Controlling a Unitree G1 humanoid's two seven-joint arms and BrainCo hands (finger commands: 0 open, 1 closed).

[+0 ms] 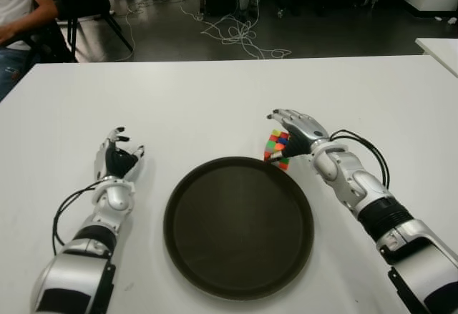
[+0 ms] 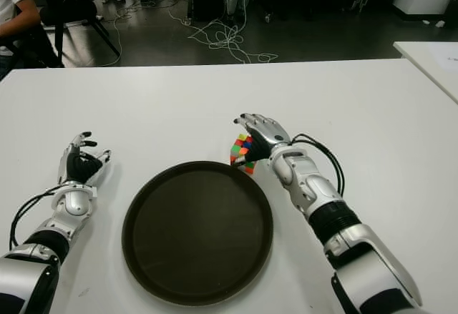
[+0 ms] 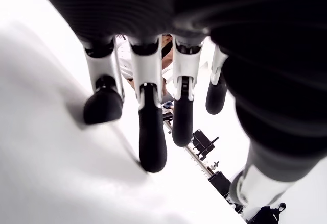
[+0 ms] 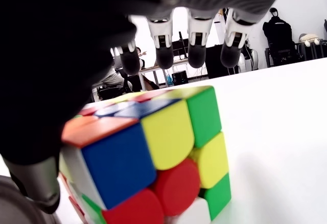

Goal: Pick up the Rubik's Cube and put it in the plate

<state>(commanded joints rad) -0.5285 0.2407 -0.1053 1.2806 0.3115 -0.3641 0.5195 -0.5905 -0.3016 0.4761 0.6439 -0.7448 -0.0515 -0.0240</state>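
No legible text, labels, brands, numbers or signs in any view; cube stickers plain colour only.

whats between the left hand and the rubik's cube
The dark round plate lies between them, seen in the eye views. The left hand shows on its left; the Rubik's Cube stands at its far right rim, under the right hand.

A robotics lab or workshop — loose cables [image 1: 240,35] sprawl over the dark floor [image 1: 322,31]. White tables [image 1: 215,99] stand about, and a seated person [image 1: 18,13] waits at the edge — beside a black chair [image 1: 89,6].
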